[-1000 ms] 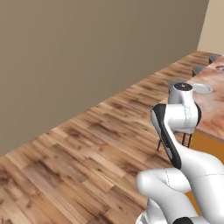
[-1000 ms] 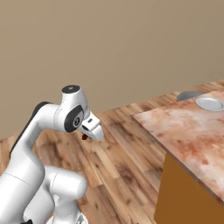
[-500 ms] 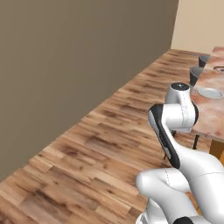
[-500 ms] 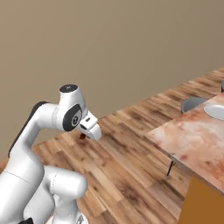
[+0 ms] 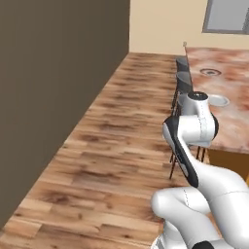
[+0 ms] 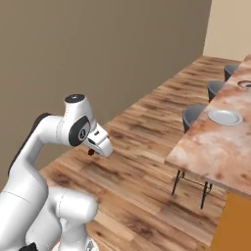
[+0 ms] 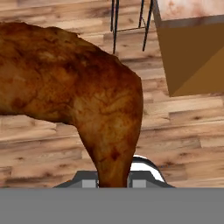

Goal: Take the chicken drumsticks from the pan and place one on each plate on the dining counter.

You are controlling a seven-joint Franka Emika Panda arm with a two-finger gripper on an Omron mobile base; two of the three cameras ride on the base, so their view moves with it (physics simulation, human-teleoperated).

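Note:
My gripper (image 7: 113, 181) is shut on a chicken drumstick (image 7: 78, 100), orange-brown and club-shaped, which looms large in the hand view. In the right base view the gripper (image 6: 94, 148) hangs over the wooden floor with a bit of the drumstick (image 6: 91, 152) showing under it, well left of the dining counter (image 6: 215, 147). A white-grey plate (image 6: 225, 117) lies on the counter near its left edge, and a second, dark-rimmed plate (image 6: 243, 84) lies farther back. The left base view shows the same plain plate (image 5: 215, 100) and dark-rimmed plate (image 5: 210, 72) on the counter (image 5: 233, 121). The pan is out of view.
Dark round stools (image 6: 196, 115) on thin black legs stand along the counter's left side, also visible as stools (image 5: 184, 82) in the left base view. A brown wall (image 5: 48, 97) runs along the left. Wooden floor (image 6: 147, 186) lies between the arm and the counter's orange base (image 7: 197, 57).
The whole picture has shifted as the base drives and turns; the counter, stools and plates have come further into view. The gripper stays shut on the drumstick.

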